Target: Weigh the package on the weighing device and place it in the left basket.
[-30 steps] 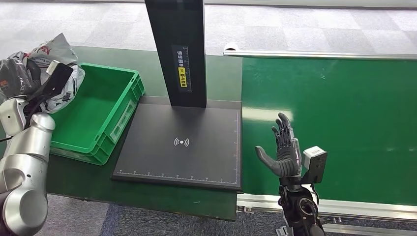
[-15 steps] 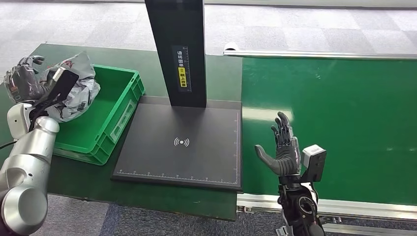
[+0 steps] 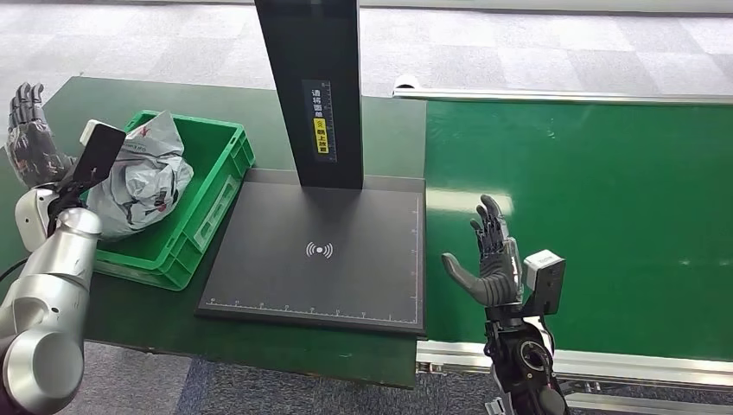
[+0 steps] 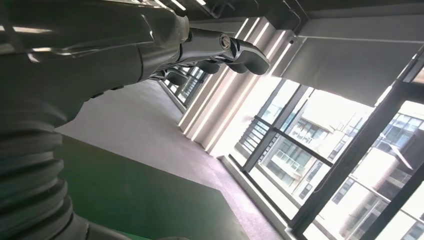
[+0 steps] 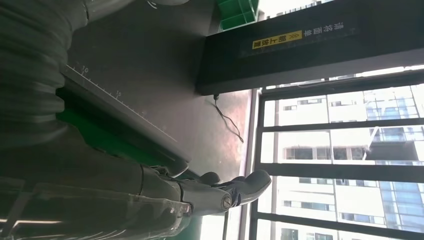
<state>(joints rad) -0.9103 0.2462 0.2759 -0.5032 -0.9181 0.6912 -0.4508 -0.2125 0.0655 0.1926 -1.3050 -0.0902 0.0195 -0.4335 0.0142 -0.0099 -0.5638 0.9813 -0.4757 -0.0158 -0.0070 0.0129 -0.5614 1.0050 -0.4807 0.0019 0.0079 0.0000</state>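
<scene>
At the far left edge of the head view the left hand (image 3: 28, 134) is raised with its fingers straight and spread, holding nothing; its lower part is hidden behind the dark camera block (image 3: 93, 154) at the wrist, and the silver forearm (image 3: 47, 285) runs down to the lower left corner. In the left wrist view the same left hand (image 4: 220, 47) shows as a grey thumb and darker fingers stretched out against windows, with nothing in them. Just right of that hand, in the left part of the head view, the package (image 3: 138, 183), a crumpled grey plastic bag with red print, lies inside the green basket (image 3: 212, 186), leaning on the basket's left wall; its left side is covered by the camera block. Its long axis runs roughly up and down the frame, with the narrower end pointing to the upper edge. Right of the basket lies the weighing device (image 3: 320, 255), a flat black plate with a black post (image 3: 311, 86) cut off at the top edge. At lower right the right hand (image 3: 493, 259) stands upright over the green belt (image 3: 596, 216), palm left, fingers spread, empty.
</scene>
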